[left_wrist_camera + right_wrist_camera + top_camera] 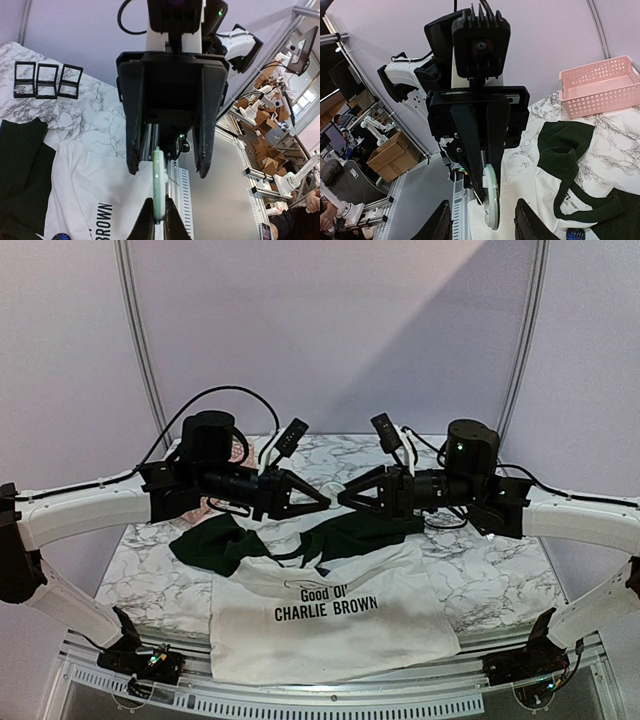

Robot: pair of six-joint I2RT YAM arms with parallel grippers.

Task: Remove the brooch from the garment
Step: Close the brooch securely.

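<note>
Tips of left gripper (322,502) and right gripper (347,498) met above the shirt (330,635) in the top view. Left wrist: left gripper pinched the brooch (159,182) edge-on, off the cloth. Right wrist: right gripper's jaws stood spread either side of it. That thin edge pinch looked liable to slip and drop the brooch.

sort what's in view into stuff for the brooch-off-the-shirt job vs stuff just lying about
For the job: brooch, garment, left gripper pinching the brooch, right gripper open around it.
Lying about: pink basket, three black frames.
</note>
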